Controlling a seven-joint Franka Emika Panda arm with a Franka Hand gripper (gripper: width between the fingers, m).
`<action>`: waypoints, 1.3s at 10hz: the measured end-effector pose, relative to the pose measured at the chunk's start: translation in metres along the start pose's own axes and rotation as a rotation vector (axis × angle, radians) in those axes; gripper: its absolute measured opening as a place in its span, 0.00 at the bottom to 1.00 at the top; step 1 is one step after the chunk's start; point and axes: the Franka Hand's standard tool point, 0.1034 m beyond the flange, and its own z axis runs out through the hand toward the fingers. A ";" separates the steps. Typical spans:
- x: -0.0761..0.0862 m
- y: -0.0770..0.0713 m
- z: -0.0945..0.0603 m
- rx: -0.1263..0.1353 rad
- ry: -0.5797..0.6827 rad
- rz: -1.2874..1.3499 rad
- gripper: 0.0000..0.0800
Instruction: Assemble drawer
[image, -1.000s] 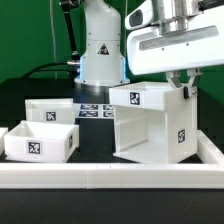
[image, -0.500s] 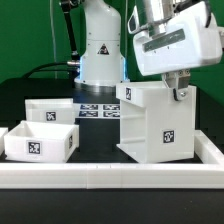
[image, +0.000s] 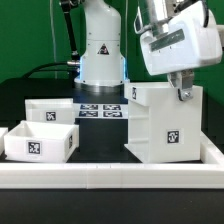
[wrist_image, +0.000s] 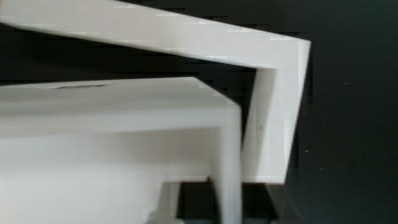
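The large white housing (image: 165, 125) stands at the exterior view's right, open side toward the left, with tags on its faces. My gripper (image: 183, 92) comes down from above and is shut on its upper right wall. In the wrist view the thin white wall of the housing (wrist_image: 125, 140) runs between my jaws, and the gripper (wrist_image: 228, 205) clamps it. Two shallow white trays sit at the exterior view's left: one in front (image: 40, 140), one behind it (image: 50, 108). Their knobs do not show.
The marker board (image: 100, 108) lies flat in front of the robot base (image: 100, 50). A long low white border bar (image: 110, 178) runs along the front and another (image: 212, 150) along the right, close to the housing.
The housing, held by my gripper, has turned and shifted toward the exterior view's right. The gripper moved right with it. The trays have not moved.
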 end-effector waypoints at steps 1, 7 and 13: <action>-0.001 -0.005 0.000 0.006 -0.001 -0.002 0.06; -0.002 -0.024 0.012 -0.017 -0.028 0.028 0.06; -0.003 -0.024 0.012 -0.021 -0.030 0.021 0.39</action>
